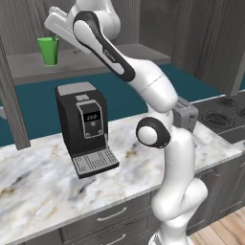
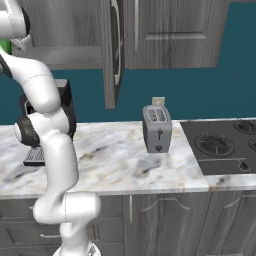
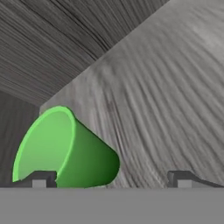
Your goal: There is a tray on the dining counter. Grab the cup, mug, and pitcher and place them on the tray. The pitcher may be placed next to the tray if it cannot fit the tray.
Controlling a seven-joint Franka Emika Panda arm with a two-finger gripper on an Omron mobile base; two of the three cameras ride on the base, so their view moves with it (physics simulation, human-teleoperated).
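Observation:
The cup [image 1: 48, 50] is a bright green tapered tumbler standing upright on a grey wooden cabinet shelf [image 1: 100, 61] above the worktop. In the hand view the cup [image 3: 65, 151] appears tilted at the lower left, its rim by one fingertip [image 3: 39, 178] and its base between the two tips. My gripper [image 3: 110, 178] is open and holds nothing. In the left base view the white hand [image 1: 62, 24] sits just up and right of the cup. A green sliver of the cup [image 2: 5, 46] peeks out behind the arm. The tray, dining counter, mug and pitcher are out of view.
A black coffee machine [image 1: 86, 124] stands on the marbled worktop [image 1: 38, 177] below the shelf. A grey toaster [image 2: 157, 129] sits to the right, with a stove [image 2: 225, 145] beyond it. An open cabinet door [image 2: 112, 50] hangs beside the shelf.

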